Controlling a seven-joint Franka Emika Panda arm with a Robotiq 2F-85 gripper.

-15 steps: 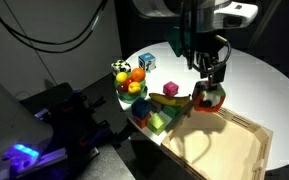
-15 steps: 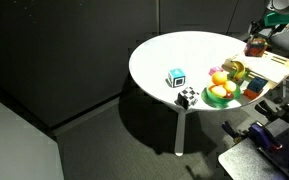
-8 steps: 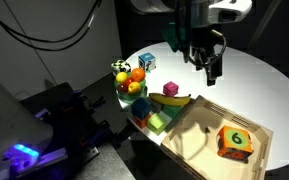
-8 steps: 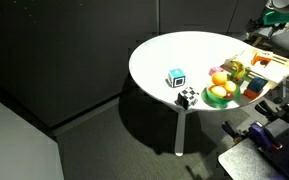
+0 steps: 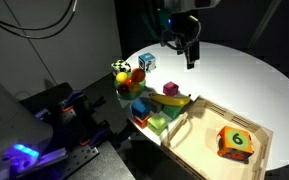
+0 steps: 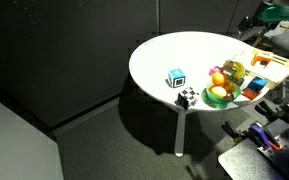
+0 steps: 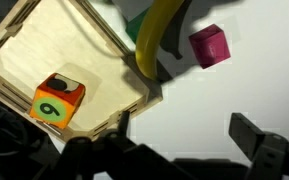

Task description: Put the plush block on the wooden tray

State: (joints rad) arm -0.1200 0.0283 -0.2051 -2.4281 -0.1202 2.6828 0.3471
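Okay, gripper (image 5: 189, 57) hangs high over the round white tabletop (image 5: 239, 75). Its fingers are spread wide with nothing between them, and the wrist view shows only bare table in the gap.

Plush block (image 5: 235, 141) sits inside the wooden tray (image 5: 197, 143), close to one wall, with open tray floor on its other sides. It is well apart from the gripper. The tray lies at the tabletop edge nearest the camera in an exterior view.

Clutter is bunched along one edge next to the tray:
- a yellow banana (image 5: 175, 100) against the tray's outer wall
- a magenta block (image 7: 209, 45) just beside the banana
- green blocks (image 5: 159, 122) at the rim
- a green fruit bowl (image 5: 130, 88) also at the rim
- a blue-and-white cube (image 5: 146, 62) a bit further in
- a checkered cube (image 6: 187, 97) right on the edge in an exterior view

Beyond the gripper the tabletop is wide and open out to the far edge, so there is plenty of room to move there.

Writing: a black "6" on a yellow-green patch on the block's top face reads in the wrist view and in an exterior view. I can't read anything else.

The surface is plain matte white on a white leg (image 6: 181, 125). The room is dark, with black walls and a grey floor (image 6: 74, 140). Cables (image 5: 34, 25) loop overhead. Dark equipment beside the table carries a blue-purple glow (image 5: 22, 152).
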